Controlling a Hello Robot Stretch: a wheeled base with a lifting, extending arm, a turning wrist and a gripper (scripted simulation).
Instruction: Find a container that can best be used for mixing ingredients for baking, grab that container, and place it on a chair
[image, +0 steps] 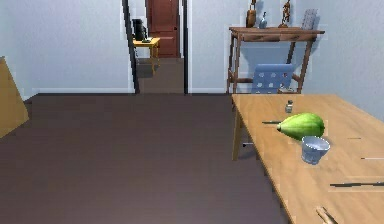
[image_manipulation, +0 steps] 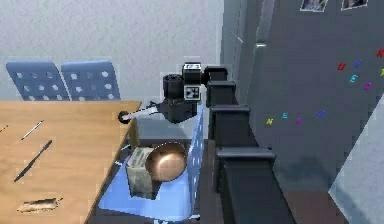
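Low beside the arm, a bronze bowl lies on a blue seat.
In the arm side view the bowl (image_manipulation: 166, 160) rests on the blue seat (image_manipulation: 150, 198), just beside a beige lump (image_manipulation: 138, 174) on its left. The arm (image_manipulation: 232, 128) rises along the seat's right. The gripper (image_manipulation: 128, 116) points left, higher in the picture than the bowl, with a grey block (image_manipulation: 160, 128) behind it. It holds nothing. A wooden table (image_manipulation: 60, 130) with cutlery lies to the left, two blue chairs (image_manipulation: 92, 80) stand behind it, and a dark fridge (image_manipulation: 300, 100) is on the right. In the forward view a green fruit (image: 302, 126) and a pale cup (image: 315, 150) sit on the table, with a shelf (image: 275, 35) beyond.
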